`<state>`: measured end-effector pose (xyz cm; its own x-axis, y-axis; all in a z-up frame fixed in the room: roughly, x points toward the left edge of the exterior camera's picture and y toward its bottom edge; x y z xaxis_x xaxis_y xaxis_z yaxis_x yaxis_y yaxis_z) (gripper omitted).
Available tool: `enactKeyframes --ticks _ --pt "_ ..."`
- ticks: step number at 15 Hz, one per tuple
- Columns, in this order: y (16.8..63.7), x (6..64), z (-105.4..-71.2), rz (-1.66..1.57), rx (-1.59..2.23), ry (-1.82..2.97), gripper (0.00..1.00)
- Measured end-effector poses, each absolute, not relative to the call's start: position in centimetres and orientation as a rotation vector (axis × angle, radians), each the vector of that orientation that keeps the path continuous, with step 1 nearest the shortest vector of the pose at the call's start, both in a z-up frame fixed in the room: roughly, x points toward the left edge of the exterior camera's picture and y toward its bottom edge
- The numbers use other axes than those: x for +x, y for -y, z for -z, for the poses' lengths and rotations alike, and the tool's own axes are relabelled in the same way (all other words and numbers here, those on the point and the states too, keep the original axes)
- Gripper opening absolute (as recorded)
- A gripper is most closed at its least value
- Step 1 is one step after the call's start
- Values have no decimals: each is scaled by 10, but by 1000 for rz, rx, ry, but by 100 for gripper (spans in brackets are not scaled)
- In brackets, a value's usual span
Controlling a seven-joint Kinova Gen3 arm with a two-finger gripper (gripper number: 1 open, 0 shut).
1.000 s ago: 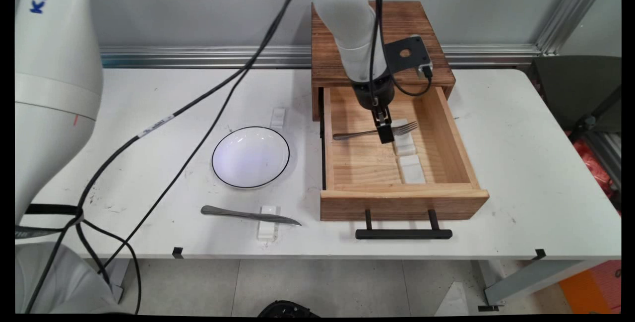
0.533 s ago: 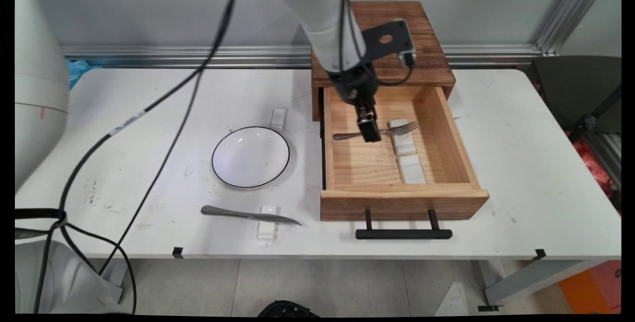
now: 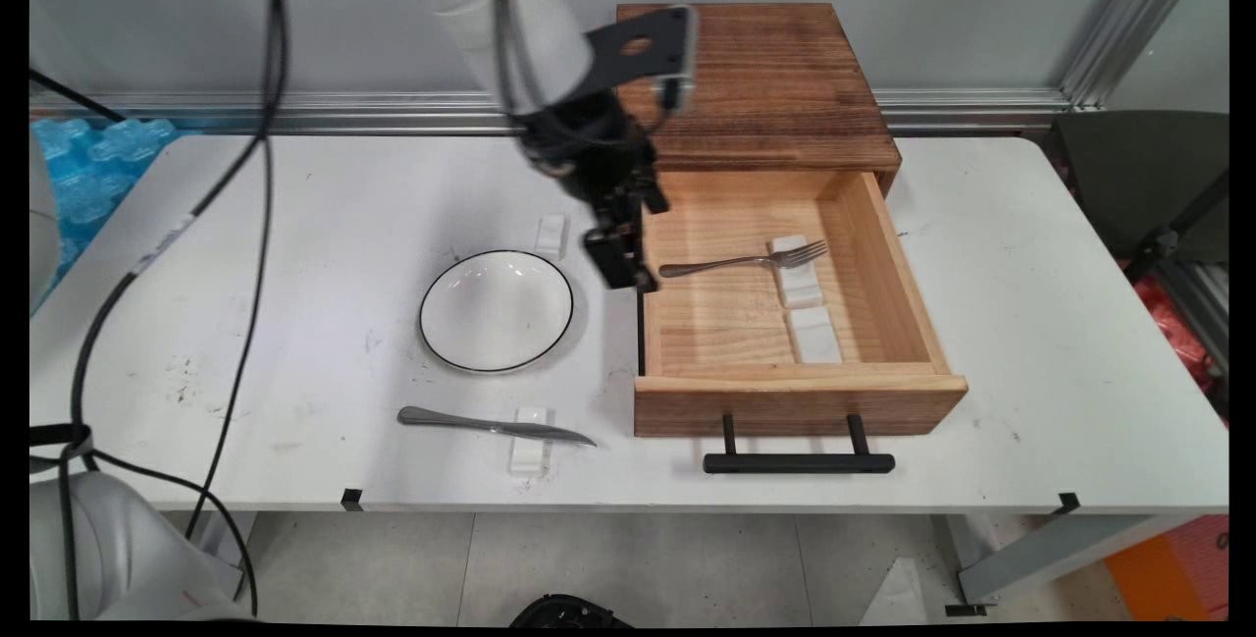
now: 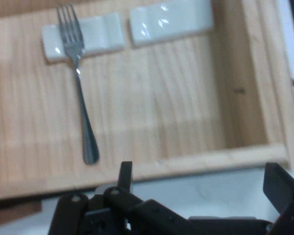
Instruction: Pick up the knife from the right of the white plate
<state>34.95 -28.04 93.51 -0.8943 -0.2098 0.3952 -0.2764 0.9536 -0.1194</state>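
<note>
Bench (image 3: 1030,343): a white bench is carrying everything in view, with a grey wall running along its far side.

Knife (image 3: 491,425): a steel table knife is lying near the front edge, left of centre, its blade resting across a small white rest (image 3: 529,441) and pointing right.

Plate (image 3: 496,310): a white plate with a thin dark rim is sitting just beyond the knife; a second small white rest (image 3: 550,235) is lying at its far right side.

Gripper (image 3: 618,259): the black gripper is hanging between the plate and the drawer's left wall, above the bench and right beside that wall. In the hand view the gripper (image 4: 201,193) is showing its jaws standing wide apart, one finger at the lower middle and the other at the right edge, holding nothing.

Drawer (image 3: 800,401): a pale wooden drawer is standing pulled out toward the near side from a darker wooden cabinet (image 3: 775,78), its black bar handle (image 3: 797,462) facing the front edge.

Fork (image 3: 741,261): a steel fork is lying across the drawer floor, handle pointing left toward the gripper, tines resting on a white block (image 3: 797,279). A second white block (image 3: 814,335) is lying just nearer, touching or almost touching the first. The hand view is showing the fork (image 4: 78,88) apart from the fingers.
</note>
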Motion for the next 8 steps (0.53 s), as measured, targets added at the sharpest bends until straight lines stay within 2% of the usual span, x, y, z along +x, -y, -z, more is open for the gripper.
enactKeyframes --ticks 8 --pt "214 427 -951 -97 53 2760 100"
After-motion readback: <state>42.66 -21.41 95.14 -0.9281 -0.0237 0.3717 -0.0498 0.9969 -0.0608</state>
